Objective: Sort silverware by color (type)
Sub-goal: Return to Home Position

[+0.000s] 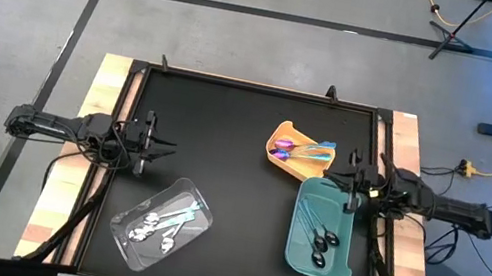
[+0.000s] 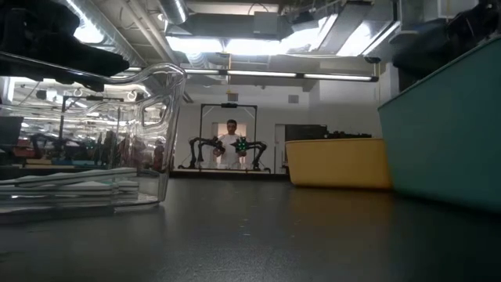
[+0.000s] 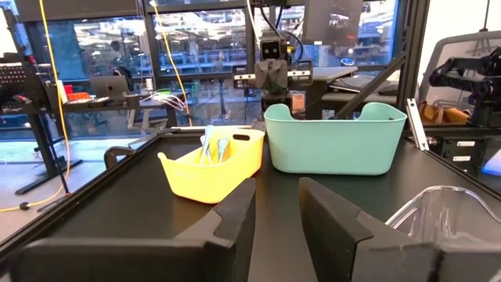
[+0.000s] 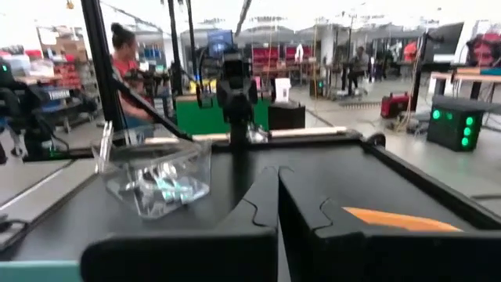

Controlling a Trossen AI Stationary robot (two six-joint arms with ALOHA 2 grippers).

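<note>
High view, all silverware in trays, none loose on the black surface (image 1: 251, 109).

- Silver spoons (image 1: 155, 226): piled in the clear tray (image 1: 198, 223), lower left of centre of the frame, tray set at a diagonal.
- Iridescent spoons (image 1: 291, 150): in the yellow tray (image 1: 280, 129), right of centre in the upper half. Heads lay toward the frame's left, pale blue handles toward the right.
- Dark-headed spoons (image 1: 323, 241): in the teal tray (image 1: 296, 257), lower right, just below the yellow tray and touching or nearly touching it. Heads lay toward the bottom of the frame, teal handles running up.

Left gripper (image 1: 166, 148): at the left edge of the surface, mid-height in the frame, pointing toward centre, above the clear tray in the picture and apart from it. Its wrist view showed the fingers (image 3: 235, 215) parted by a moderate gap, holding nothing.

Right gripper (image 1: 344, 182): at the right edge, mid-height, pointing toward centre, over the top rim of the teal tray. Its wrist view showed the fingers (image 4: 258, 196) drawn together with only a thin seam between them, nothing held.

Low view: a person (image 2: 231, 142) stood in the room far behind the surface.
</note>
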